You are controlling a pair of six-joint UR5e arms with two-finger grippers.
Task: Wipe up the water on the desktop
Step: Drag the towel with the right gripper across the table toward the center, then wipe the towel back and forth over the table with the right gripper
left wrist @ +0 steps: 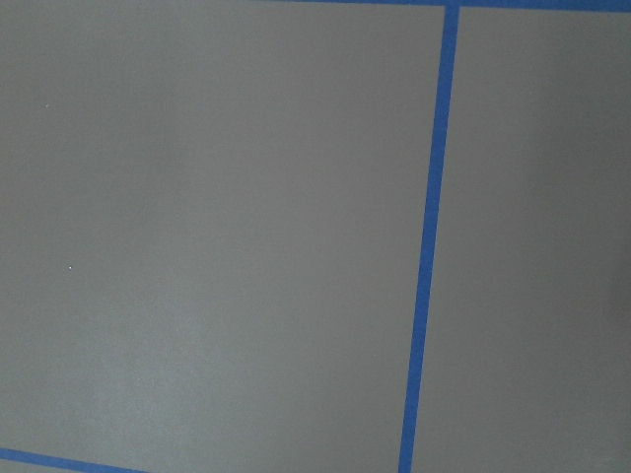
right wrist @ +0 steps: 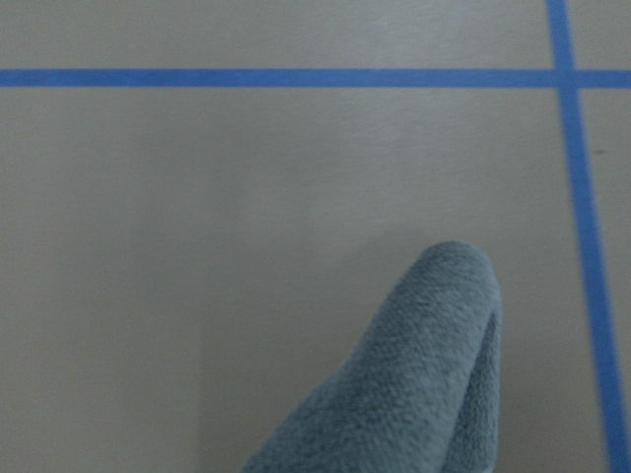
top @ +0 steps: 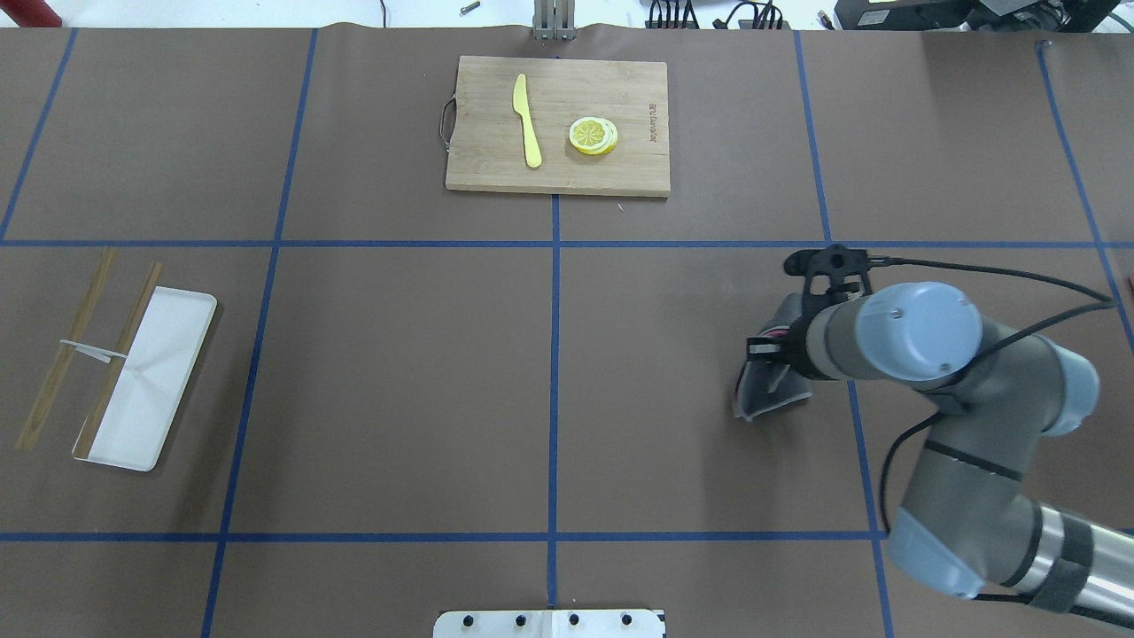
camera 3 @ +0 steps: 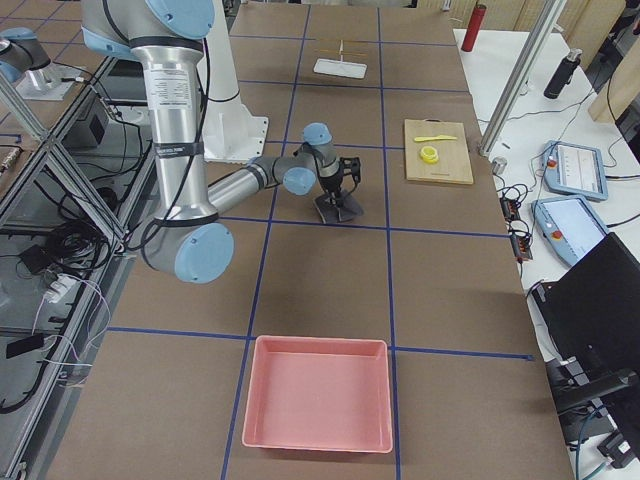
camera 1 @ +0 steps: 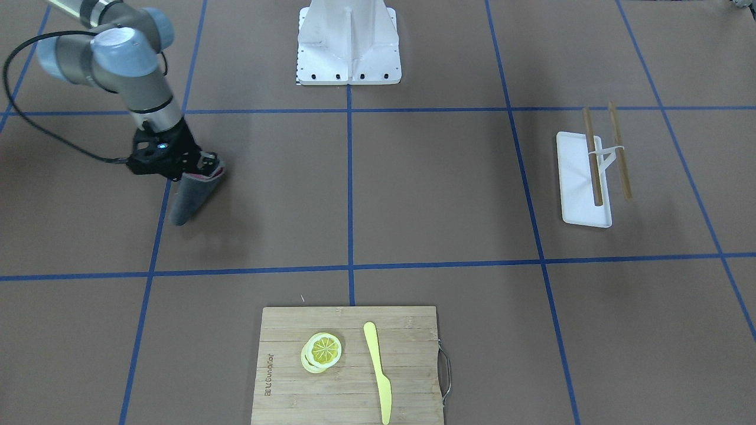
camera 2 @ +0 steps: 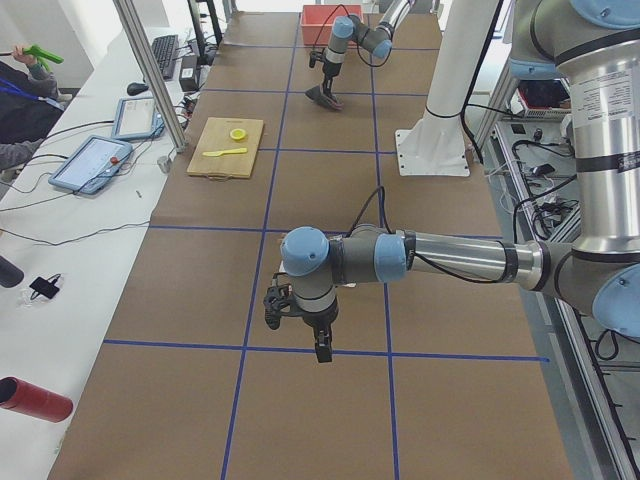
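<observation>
The desktop (camera 1: 437, 189) is a matte brown surface crossed by blue tape lines; it also shows in the overhead view (top: 399, 372). I see no water on it. My right gripper (camera 1: 204, 168) is shut on a folded grey cloth (camera 1: 189, 198) that hangs down, its lower end at the desktop. The cloth also shows in the overhead view (top: 766, 390) and the right wrist view (right wrist: 414, 394). My left gripper (camera 2: 320, 345) points down well above the desktop; it shows only in the exterior left view, so I cannot tell whether it is open or shut.
A bamboo cutting board (camera 1: 348, 383) with lemon slices (camera 1: 322, 351) and a yellow knife (camera 1: 378, 372) lies at the operators' edge. A white tray (camera 1: 582, 200) with two wooden sticks lies on my left. A pink bin (camera 3: 315, 395) stands beyond my right arm.
</observation>
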